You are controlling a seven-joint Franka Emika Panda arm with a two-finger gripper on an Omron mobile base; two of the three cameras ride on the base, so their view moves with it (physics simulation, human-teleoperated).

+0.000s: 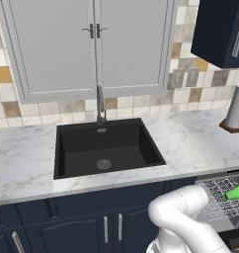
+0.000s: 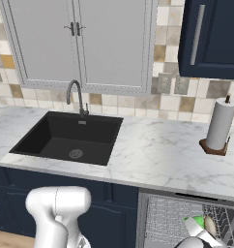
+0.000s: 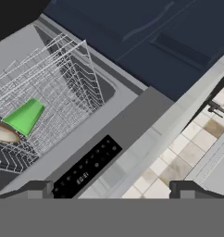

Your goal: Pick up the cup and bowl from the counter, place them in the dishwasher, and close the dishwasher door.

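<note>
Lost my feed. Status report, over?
Gripper open, holding nothing. Cup and bowl lie in the dishwasher rack. Dishwasher door not yet closed. Nothing seen in the way.

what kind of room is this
A simulated home kitchen, by the look of it: a marble counter with an inset black sink, a paper-towel roll, and an open dishwasher under the counter.

Place: a home kitchen
Worktop: marble counter [image 1: 200,143] carrying a black sink [image 1: 106,148] with faucet [image 1: 99,106]
Wall: tiled backsplash [image 2: 138,101] running behind
Right: paper-towel roll [image 2: 219,125] standing; dishwasher [image 2: 186,220] sitting open below
</note>
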